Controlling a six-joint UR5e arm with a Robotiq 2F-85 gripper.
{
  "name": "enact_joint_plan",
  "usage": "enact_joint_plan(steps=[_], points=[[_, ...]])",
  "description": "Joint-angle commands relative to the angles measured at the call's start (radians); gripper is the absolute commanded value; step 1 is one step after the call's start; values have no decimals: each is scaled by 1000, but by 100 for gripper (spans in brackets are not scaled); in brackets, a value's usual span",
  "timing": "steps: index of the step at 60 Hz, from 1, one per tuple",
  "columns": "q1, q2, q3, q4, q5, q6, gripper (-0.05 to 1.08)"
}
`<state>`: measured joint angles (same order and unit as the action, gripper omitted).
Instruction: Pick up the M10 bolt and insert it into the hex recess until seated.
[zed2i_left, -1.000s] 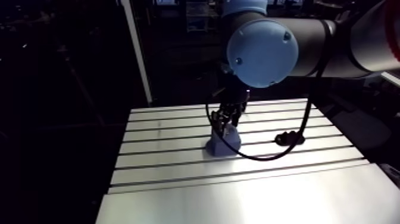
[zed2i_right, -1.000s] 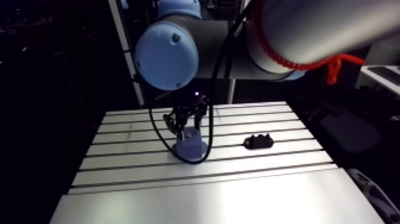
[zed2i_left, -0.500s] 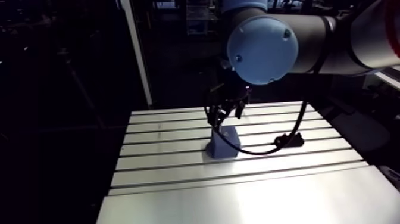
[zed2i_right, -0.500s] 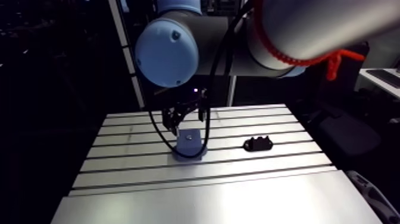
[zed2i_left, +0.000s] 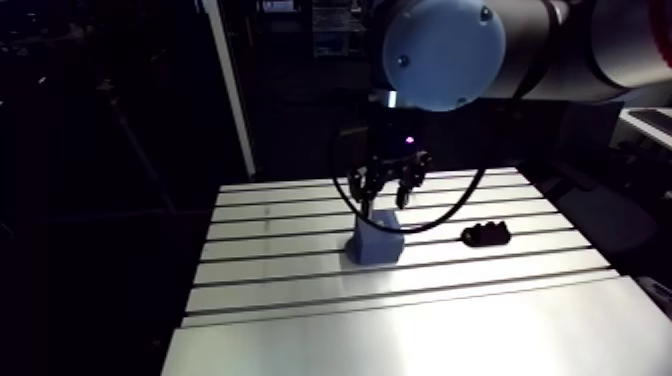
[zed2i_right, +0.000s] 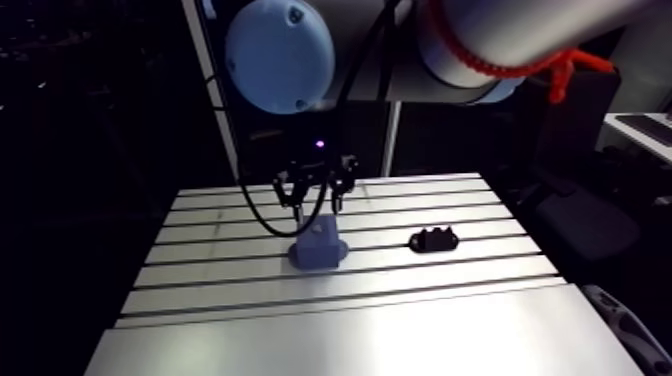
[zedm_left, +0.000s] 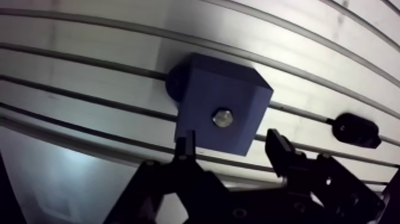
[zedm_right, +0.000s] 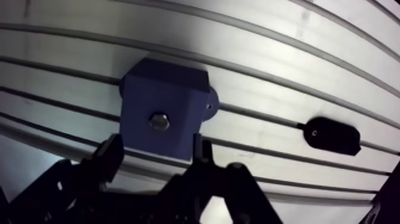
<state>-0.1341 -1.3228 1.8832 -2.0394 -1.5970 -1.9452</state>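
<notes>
Pincer (zedm_left: 230, 140) has risen off the blue block (zedm_left: 205, 89) on the worktop (zedm_left: 83, 74), fingers spread and empty, and the bolt (zedm_left: 222, 117) sits in the block's recess directly beneath it, apparently seated.

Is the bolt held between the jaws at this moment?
No, the bolt sits in the top of the block, and the jaws stand open and empty.

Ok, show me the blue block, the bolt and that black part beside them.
blue block (zedm_left: 205, 83): wrist view, on the bare face of the block, clear of the recess.
bolt (zedm_left: 222, 117): wrist view, on its shiny head in the block's face.
black part (zedm_left: 356, 130): wrist view, on the middle of its body.
</notes>
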Motion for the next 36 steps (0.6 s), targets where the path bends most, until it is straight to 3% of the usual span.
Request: enact_joint_plan(steps=[1,14,36], points=[[-1,-1,-29,38,1,137,86],[1,4,-34,35,-2,165,102],[2,23,-26,26,-5,182,108]])
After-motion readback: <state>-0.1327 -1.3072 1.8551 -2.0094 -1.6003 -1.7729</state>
